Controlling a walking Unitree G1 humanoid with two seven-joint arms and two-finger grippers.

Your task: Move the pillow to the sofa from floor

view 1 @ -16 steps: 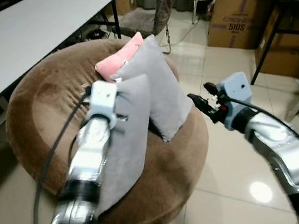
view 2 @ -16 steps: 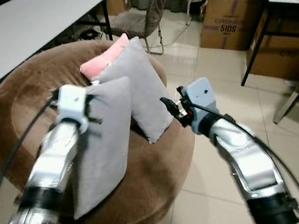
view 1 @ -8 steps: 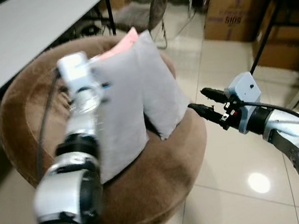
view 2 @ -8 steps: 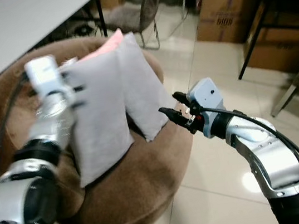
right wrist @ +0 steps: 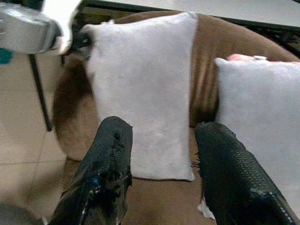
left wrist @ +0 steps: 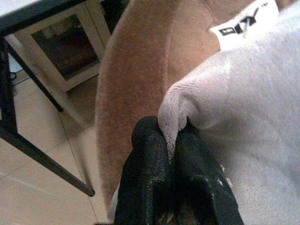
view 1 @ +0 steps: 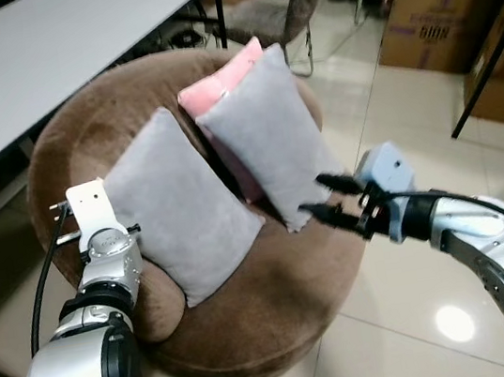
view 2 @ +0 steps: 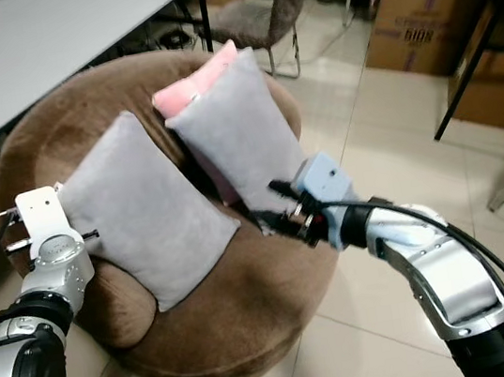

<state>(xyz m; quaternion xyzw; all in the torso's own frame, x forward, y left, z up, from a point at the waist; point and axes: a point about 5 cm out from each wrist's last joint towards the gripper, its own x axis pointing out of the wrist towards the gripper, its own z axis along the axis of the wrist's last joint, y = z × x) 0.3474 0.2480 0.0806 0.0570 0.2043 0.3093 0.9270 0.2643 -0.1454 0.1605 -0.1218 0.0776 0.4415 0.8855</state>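
A grey pillow point(view 1: 180, 213) lies slanted on the left side of the round brown sofa point(view 1: 275, 280). My left gripper point(left wrist: 172, 135) is shut on that pillow's corner, at the sofa's left rim. A second grey pillow point(view 1: 268, 134) leans against a pink pillow point(view 1: 221, 75) toward the back of the sofa. My right gripper point(view 1: 321, 195) is open, low over the sofa's right front edge, just below the second grey pillow's corner. Its fingers point(right wrist: 110, 159) point toward the grey pillow point(right wrist: 145, 103) with nothing between them.
A white table point(view 1: 51, 48) stands close behind the sofa on the left. Cardboard boxes point(view 1: 435, 14) and a black table leg point(view 1: 486, 68) are at the back right. A fabric-covered chair point(view 1: 286, 3) stands behind the sofa. Glossy tiled floor point(view 1: 416, 335) lies to the right.
My left arm has swung down and to the left, laying the held grey pillow onto the sofa's left side. The right gripper has moved in toward the sofa's edge.
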